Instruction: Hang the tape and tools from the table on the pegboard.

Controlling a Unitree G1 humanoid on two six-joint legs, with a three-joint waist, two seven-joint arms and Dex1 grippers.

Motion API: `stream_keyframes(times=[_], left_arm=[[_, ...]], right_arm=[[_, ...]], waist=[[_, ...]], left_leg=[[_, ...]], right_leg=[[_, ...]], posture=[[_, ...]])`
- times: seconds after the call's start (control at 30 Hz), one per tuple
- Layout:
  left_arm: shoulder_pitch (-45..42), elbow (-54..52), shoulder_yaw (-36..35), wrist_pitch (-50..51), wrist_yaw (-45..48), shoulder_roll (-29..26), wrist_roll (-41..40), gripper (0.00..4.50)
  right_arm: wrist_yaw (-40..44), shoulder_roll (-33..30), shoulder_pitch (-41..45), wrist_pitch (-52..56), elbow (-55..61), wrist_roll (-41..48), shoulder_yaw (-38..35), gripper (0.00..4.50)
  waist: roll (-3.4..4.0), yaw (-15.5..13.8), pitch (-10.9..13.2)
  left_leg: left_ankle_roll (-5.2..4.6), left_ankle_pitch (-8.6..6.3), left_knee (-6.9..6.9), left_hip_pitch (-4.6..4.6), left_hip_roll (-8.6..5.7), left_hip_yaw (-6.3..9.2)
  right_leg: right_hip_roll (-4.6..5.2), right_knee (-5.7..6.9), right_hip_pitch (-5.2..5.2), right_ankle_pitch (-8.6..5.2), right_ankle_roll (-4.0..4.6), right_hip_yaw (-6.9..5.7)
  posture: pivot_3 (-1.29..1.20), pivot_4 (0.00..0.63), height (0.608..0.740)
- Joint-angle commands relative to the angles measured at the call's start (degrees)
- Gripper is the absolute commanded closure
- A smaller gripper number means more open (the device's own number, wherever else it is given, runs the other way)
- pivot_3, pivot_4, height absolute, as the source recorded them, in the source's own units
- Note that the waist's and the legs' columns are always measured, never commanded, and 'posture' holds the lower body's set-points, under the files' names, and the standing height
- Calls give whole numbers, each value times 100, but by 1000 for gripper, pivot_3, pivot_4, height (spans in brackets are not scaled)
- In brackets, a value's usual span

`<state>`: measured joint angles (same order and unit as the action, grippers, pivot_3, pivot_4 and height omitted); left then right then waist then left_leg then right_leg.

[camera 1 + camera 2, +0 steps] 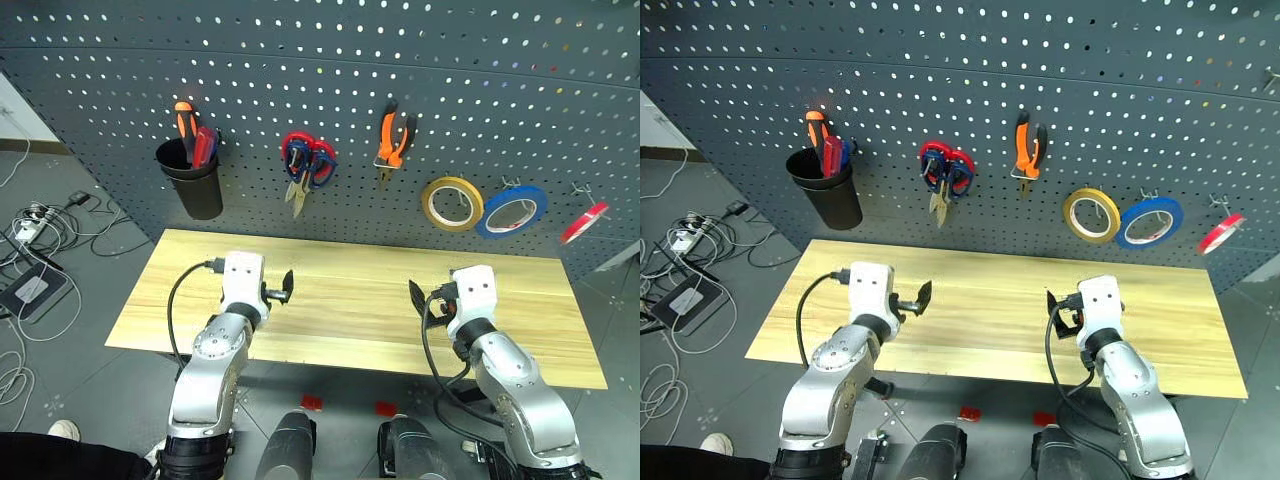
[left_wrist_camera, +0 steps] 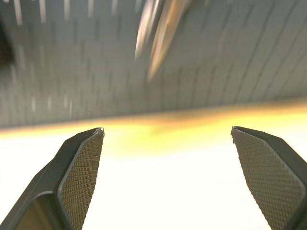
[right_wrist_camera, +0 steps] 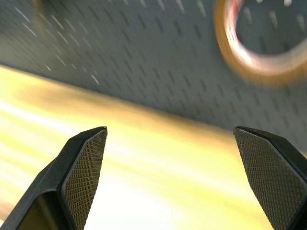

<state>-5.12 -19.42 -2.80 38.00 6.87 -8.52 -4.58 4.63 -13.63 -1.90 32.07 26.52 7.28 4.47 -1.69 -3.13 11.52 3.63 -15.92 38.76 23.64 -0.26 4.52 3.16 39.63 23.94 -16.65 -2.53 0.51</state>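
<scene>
The red tape [image 1: 584, 222] hangs at the far right of the dark grey pegboard [image 1: 400, 60]. Orange-and-black pliers [image 1: 393, 140] hang near the middle. To their left the dark-blue-handled scissors [image 1: 293, 160] share a hook with a red-handled pair. The red screwdriver [image 1: 203, 147] stands in the black cup [image 1: 192, 180]. My left gripper [image 1: 285, 287] hovers open over the left part of the wooden table [image 1: 350, 260], nothing between its pads [image 2: 81, 167]. My right gripper [image 1: 418, 297] is open over the right part, its pads [image 3: 84, 167] wide apart and bare.
A yellow roll [image 1: 452, 203] and a blue roll [image 1: 511, 211] hang between the pliers and the red tape. The cup also holds an orange screwdriver [image 1: 183, 118]. Cables and a power strip [image 1: 30, 230] lie on the floor at the left.
</scene>
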Motion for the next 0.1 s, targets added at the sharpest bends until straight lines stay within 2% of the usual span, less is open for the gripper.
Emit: stream_keyframes(times=[0.03, 0.1], left_arm=[[32, -8, -183, 86, -5, 88, -207, 21], [42, 16, -203, 166, -4, 99, -231, 21]], right_arm=[[-33, -59, -71, 102, -2, -165, -141, 0], [-10, -83, -101, 141, -40, -199, -214, 0]], waist=[[2, -3, -1], [2, -3, -1]], left_leg=[[-1, 0, 0, -1, 0, 2], [-4, -2, -2, -11, 1, 2]], right_leg=[[0, -3, -4, 0, 0, -3], [-1, -8, -16, 0, -1, -3]], posture=[[147, 175, 740], [147, 177, 740]])
